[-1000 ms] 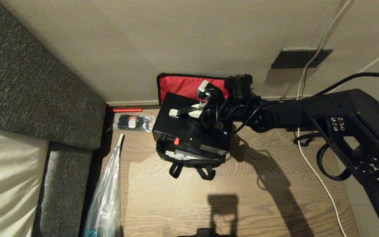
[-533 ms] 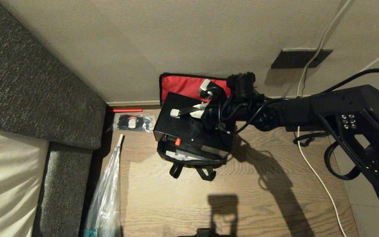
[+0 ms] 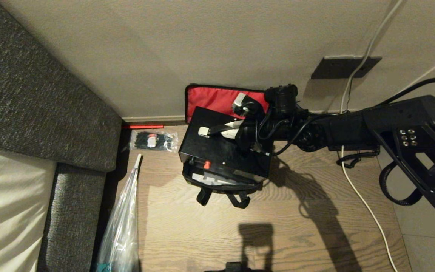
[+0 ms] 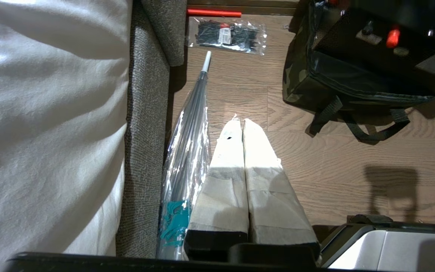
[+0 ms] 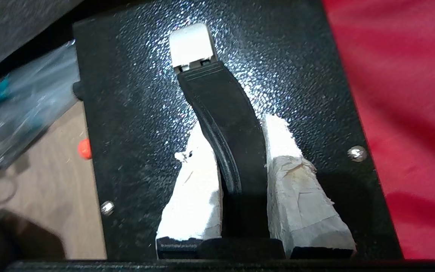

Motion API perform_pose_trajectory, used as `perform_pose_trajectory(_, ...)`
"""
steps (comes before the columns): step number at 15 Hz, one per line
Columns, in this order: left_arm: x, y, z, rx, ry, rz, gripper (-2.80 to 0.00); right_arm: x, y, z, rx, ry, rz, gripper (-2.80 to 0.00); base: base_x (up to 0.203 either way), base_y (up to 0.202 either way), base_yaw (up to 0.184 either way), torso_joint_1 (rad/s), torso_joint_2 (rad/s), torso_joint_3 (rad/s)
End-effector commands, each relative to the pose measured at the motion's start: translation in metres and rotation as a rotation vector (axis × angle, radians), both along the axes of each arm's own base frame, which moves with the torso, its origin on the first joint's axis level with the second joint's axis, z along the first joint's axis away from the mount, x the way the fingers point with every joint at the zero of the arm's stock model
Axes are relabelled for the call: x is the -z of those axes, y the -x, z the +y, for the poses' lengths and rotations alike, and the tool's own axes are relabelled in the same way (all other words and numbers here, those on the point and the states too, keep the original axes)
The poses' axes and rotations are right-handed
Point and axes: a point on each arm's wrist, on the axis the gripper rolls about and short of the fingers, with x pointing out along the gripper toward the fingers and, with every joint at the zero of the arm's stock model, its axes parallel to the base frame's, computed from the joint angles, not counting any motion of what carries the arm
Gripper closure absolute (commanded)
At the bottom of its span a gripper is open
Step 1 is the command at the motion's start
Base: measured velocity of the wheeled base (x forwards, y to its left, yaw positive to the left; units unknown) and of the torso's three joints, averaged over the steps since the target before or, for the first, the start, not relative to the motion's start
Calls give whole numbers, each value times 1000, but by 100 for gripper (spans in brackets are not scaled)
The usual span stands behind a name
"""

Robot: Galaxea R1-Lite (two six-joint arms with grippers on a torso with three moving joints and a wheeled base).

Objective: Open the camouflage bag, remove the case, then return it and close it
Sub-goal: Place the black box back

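From the head camera, the right gripper (image 3: 229, 127) reaches in from the right over the camouflage bag (image 3: 223, 180), which sits open on the wood floor (image 3: 296, 234) by the wall, its red lid lining (image 3: 212, 99) lying back against the skirting. The case (image 3: 217, 149) is above the bag's mouth, tilted, with the gripper's fingers closed narrowly on the curved black handle (image 3: 217, 129) on its top face. A clear packet of black ties (image 3: 153, 140) lies just to the bag's left, and a wrapped umbrella (image 3: 121, 226) runs along the grey sofa (image 3: 43, 113). The left wrist camera shows the left gripper (image 4: 243, 124) hanging over bare floor, its two taped fingers (image 4: 225, 170) pressed together with nothing between them; the bag (image 4: 304, 79) and its strap handles (image 4: 357, 124) are well apart from it. The right wrist camera shows the white taped fingers (image 5: 195, 189) clamped on either side of the handle (image 5: 225, 124), the speckled case (image 5: 134, 113) directly beneath and the red lining (image 5: 410, 94) beside it.
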Motion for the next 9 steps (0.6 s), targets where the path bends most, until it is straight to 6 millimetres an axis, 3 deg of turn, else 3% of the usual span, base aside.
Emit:
perform_pose_trajectory(1, 1, 0, 0, -1, 1, 5, 0, 1, 1, -1, -5, 7, 3, 0, 0, 0, 0, 0, 0, 0)
perform_pose_trajectory(9, 1, 0, 0, -1, 1, 4, 0, 45, -21, 2, -3, 70, -29, 0, 0, 0, 0, 0, 0, 0)
